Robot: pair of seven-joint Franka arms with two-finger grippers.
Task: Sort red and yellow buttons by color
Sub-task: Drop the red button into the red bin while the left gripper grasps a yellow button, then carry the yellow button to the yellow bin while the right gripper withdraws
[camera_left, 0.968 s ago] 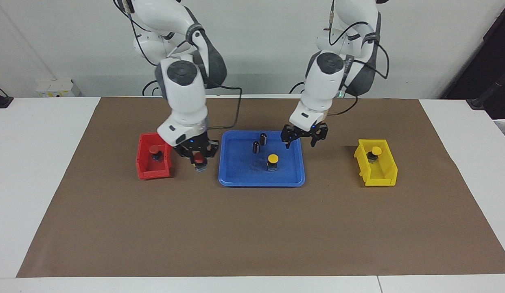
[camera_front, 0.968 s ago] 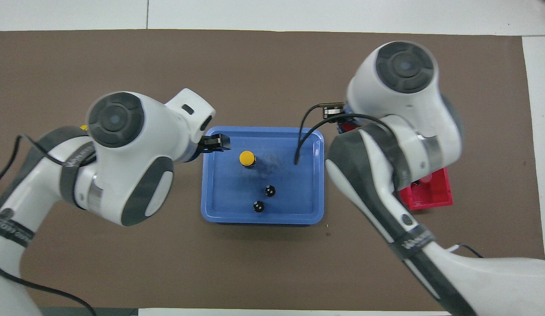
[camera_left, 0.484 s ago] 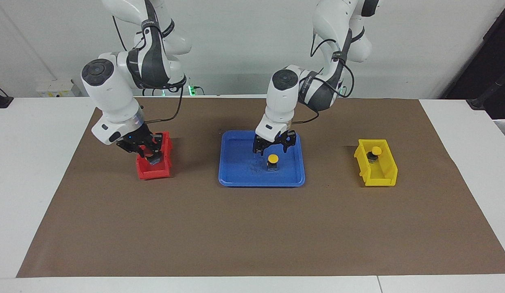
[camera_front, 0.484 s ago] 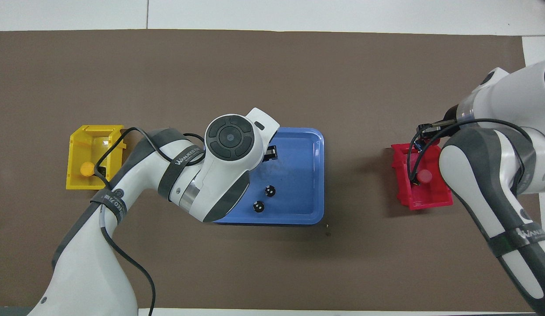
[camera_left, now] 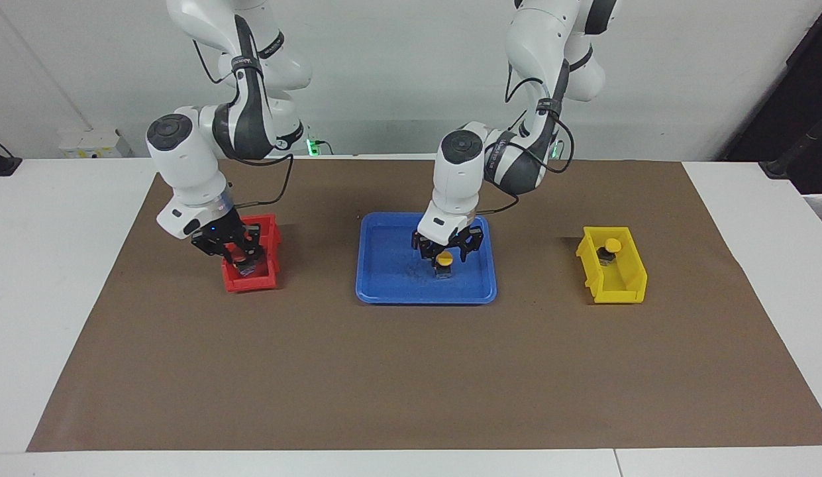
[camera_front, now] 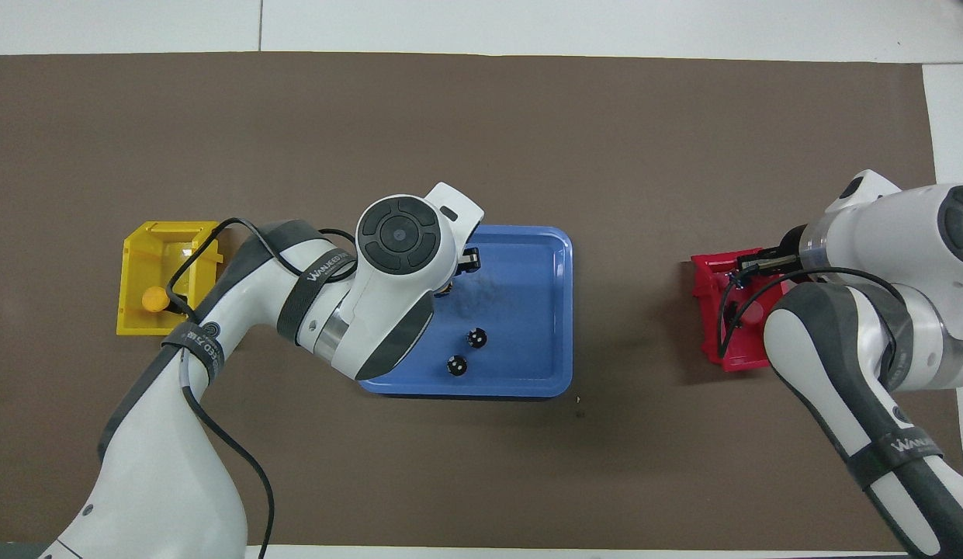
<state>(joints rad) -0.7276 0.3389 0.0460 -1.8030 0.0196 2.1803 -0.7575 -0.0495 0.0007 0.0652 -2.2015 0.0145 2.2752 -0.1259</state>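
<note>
Two yellow buttons (camera_left: 444, 256), two black cylinders (camera_front: 476, 338), the cylinders seen only from overhead.
Right jaws grip a red button (camera_left: 238, 252) over the red bin (camera_left: 268, 281); left jaws straddle a yellow one in the tray (camera_left: 384, 291), and I cannot tell whether they grip it.

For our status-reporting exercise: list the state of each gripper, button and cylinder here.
left gripper: open, astride yellow button
right gripper: shut on red button, over red bin
yellow button: upright in blue tray
second yellow button: in yellow bin
second red button: in red bin
black cylinders: upright in blue tray
</note>
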